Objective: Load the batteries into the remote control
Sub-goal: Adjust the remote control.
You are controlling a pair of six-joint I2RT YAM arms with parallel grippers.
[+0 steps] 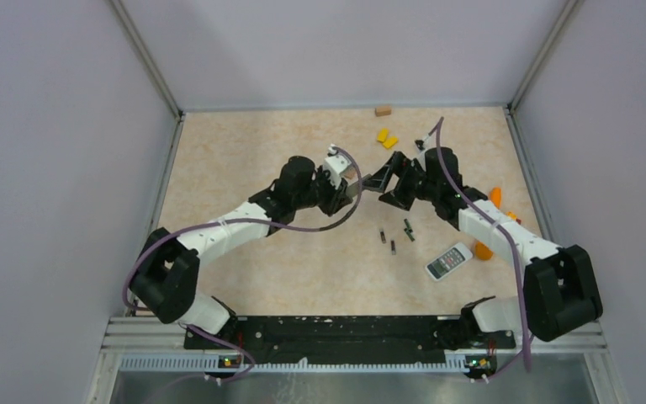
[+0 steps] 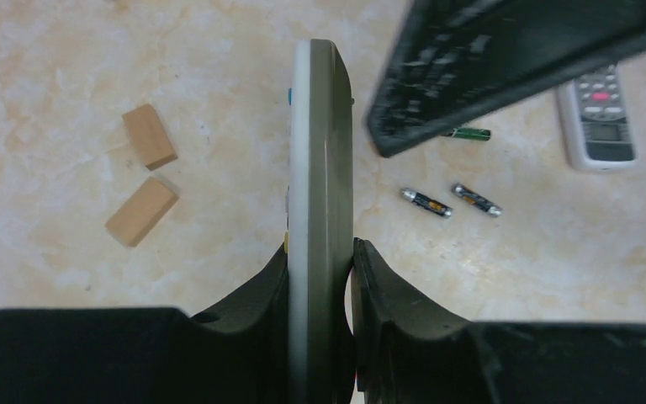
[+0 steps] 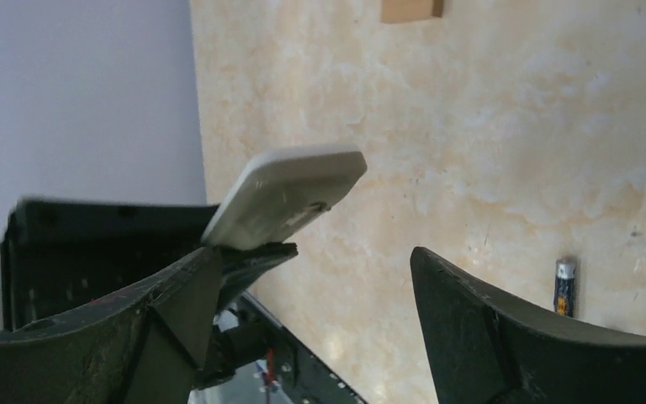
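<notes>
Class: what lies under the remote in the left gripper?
Marbled table shows around the remote, wooden blocks on one side, batteries on the other. The strip directly beneath is hidden by the remote itself.

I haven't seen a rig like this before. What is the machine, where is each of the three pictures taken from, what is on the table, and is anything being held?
Two robot arms are bolted at the near edge of a table, and each ends in a two-finger gripper. The wide picture looks down from above and behind them. The other two come from a camera on each wrist.

The left gripper is clamped on a grey remote control, seen edge-on. The right gripper is open, close beside that remote's end.

On the table lie four small batteries, a second, white remote, wooden blocks and yellow blocks.
</notes>
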